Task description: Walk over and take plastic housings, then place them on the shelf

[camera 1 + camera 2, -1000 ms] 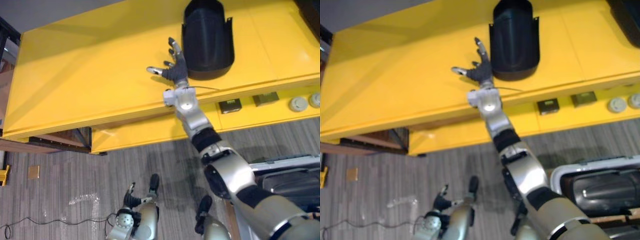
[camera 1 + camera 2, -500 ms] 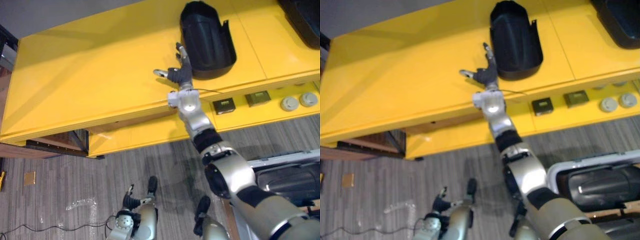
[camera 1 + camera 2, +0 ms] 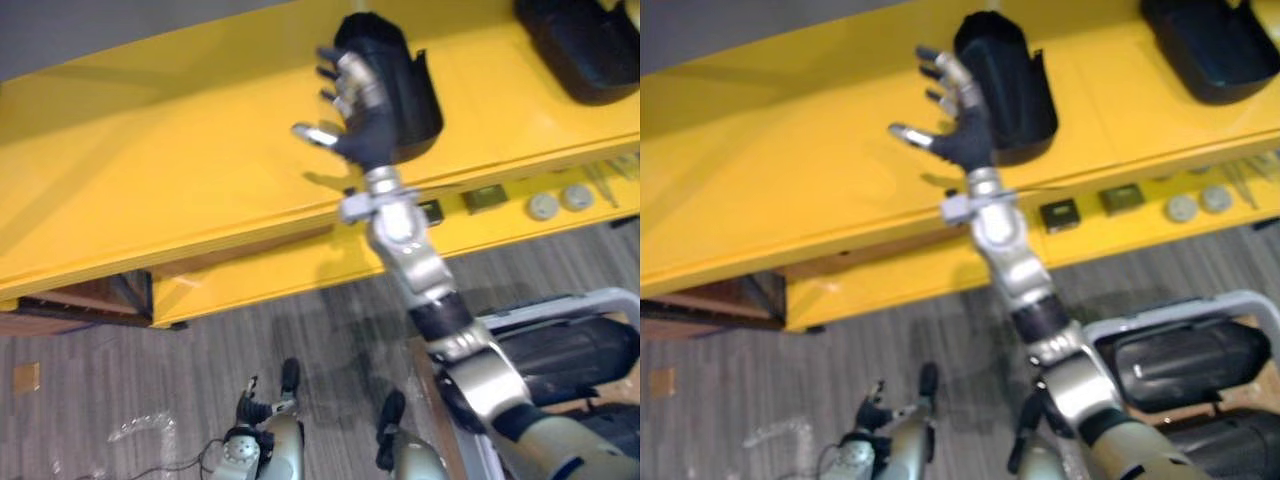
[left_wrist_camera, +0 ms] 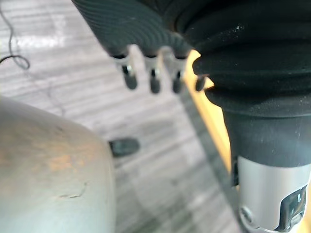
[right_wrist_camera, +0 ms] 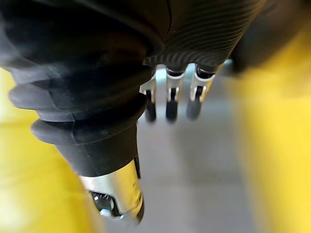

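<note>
Just left of centre and low, near the grey striped floor, the left hand hangs beside the robot with its arm pointing down. In the left wrist view its fingers are straight and relaxed, and they hold nothing. Above it the wide yellow shelf top runs across the scene, with a lower yellow board under its front edge. The right arm goes up from the lower right, almost fully stretched, and the right hand is lifted over the front part of the shelf top. Its palm faces the shelf, the fingers are partly curled and closing, the thumb stands out to the left, and the hand grips nothing. Just to its right the black curved plastic housing lies on the shelf top; the fingertips overlap its left side, but I cannot tell if they touch it. A second black plastic housing lies further right on the same top. On the lower board there are small dark square blocks and round grey discs. At the lower right, a white-rimmed container holds more dark housings.
</note>
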Tool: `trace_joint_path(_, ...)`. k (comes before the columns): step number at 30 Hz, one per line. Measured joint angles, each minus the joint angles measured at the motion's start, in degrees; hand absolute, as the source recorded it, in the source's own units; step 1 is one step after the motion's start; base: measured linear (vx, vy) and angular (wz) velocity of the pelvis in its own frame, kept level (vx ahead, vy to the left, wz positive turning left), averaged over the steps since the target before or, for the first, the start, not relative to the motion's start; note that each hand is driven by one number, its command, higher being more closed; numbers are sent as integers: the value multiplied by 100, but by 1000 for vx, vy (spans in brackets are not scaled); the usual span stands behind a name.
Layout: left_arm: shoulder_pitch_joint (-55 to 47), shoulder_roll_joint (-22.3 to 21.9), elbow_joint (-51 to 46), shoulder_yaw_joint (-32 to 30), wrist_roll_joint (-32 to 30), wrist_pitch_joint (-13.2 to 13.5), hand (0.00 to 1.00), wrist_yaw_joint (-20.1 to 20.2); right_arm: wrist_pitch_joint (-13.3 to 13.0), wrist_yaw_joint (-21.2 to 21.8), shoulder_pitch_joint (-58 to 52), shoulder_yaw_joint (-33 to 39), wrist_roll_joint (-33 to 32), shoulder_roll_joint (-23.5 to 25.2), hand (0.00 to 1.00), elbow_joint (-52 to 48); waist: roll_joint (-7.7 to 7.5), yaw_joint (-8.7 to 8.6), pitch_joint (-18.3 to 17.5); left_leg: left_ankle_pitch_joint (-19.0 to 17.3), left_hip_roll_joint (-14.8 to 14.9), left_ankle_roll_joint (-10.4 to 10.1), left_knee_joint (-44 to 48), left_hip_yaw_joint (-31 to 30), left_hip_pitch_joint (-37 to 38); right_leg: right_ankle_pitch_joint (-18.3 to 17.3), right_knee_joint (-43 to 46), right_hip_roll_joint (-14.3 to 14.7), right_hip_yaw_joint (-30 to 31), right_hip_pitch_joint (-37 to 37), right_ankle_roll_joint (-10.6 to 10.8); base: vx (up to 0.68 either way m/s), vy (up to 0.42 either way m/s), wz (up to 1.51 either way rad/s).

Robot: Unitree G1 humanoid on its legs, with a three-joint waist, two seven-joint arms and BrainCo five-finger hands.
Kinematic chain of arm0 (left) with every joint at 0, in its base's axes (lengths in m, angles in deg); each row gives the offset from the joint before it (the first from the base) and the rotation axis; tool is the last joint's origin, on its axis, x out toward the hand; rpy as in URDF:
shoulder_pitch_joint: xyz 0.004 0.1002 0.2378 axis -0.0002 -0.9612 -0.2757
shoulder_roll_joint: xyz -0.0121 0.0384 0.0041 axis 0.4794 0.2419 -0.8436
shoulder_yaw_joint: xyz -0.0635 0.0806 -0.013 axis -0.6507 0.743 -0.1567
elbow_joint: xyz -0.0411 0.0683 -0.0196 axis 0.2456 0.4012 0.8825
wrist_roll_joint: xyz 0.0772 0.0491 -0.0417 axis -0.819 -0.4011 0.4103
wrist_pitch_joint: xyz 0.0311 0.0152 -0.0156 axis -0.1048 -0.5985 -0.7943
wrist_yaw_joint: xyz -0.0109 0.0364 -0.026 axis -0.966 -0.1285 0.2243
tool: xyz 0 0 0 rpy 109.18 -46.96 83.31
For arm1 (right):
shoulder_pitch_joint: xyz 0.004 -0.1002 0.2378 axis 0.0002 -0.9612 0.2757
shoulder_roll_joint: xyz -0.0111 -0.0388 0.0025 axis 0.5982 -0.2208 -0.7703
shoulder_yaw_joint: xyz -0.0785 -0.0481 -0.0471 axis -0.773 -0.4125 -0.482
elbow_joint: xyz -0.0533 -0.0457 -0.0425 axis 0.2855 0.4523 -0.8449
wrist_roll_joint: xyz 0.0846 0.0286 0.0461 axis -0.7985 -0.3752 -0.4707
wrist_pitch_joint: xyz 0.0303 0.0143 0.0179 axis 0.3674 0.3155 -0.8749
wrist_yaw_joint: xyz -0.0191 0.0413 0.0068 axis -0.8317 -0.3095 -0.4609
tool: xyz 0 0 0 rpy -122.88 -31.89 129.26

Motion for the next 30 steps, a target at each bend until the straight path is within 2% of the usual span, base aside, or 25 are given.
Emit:
trace_joint_path(1,-61,36,-1,-22,0,2,0,16,-135,105,-600,364,-193,-231,100,-566,-83,-84,-48,-12,5,-2,-2,121,77,23,-21,12,99,4,-6,4,5,-42)
trace_joint_path(3,-107,39,9,-44,1,5,0,41,-286,187,-1267,753,-357,-438,100,-1045,-91,-210,-53,-64,28,26,-25,179,133,38,-72,42,191,10,0,-14,-4,-34)
trace_joint_path(6,-110,37,90,-46,-2,8,0,83,-395,252,-2013,1052,-372,-486,100,-1180,-91,-361,-54,-101,49,46,-26,320,155,152,-237,78,332,8,52,-31,8,-27)
trace_joint_path(12,-109,33,104,-48,-2,54,0,161,-312,400,-2693,684,-303,-185,100,-737,-116,-344,-70,-115,26,65,-26,371,160,327,-490,82,377,91,58,-5,12,-5)
trace_joint_path(16,-108,36,126,-44,-2,93,0,162,-200,385,-2616,279,-40,55,100,-189,-152,-325,-91,-119,-9,71,-25,349,134,348,-515,51,372,91,53,16,15,4)
trace_joint_path(19,-91,34,171,-30,-2,100,0,162,-89,357,-2152,-54,347,256,100,502,-183,-319,-110,-119,-24,72,-20,355,124,414,-576,41,372,103,59,10,5,0)
trace_joint_path(24,-79,32,155,9,-3,123,0,158,14,158,-1297,-132,748,325,100,1407,-180,-255,-112,-116,-33,73,0,321,123,440,-607,36,345,139,59,1,4,3)
trace_joint_path(30,-78,26,131,26,-5,126,0,157,48,43,-634,-110,837,310,100,2181,-134,-155,-147,-112,-59,78,-1,264,131,446,-628,14,299,196,67,1,11,5)
